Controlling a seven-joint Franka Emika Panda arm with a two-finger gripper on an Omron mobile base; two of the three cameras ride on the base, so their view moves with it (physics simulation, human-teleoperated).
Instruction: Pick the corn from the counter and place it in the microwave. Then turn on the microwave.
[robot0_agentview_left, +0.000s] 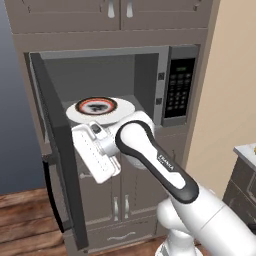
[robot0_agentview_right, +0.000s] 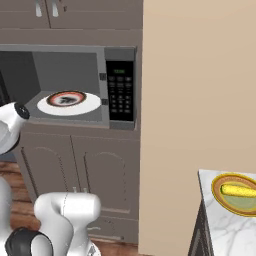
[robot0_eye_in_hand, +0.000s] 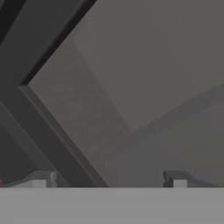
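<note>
Left base view: the arm (robot0_agentview_left: 165, 167) climbs from the lower right to mid-frame, its hand before the open microwave (robot0_agentview_left: 120, 85), under one white plate (robot0_agentview_left: 100, 111) bearing a dark-rimmed dish (robot0_agentview_left: 96, 105)

Right base view: one corn (robot0_agentview_right: 239, 191) lies on a yellow-rimmed dish (robot0_agentview_right: 235, 194) on the counter (robot0_agentview_right: 225, 225), lower right, long axis running left-right, slightly down to the right

Hand view: the gripper (robot0_eye_in_hand: 109, 178) stands spread and empty, two fingertips (robot0_eye_in_hand: 41, 178) low in frame, facing the inner side of the open microwave door
</note>
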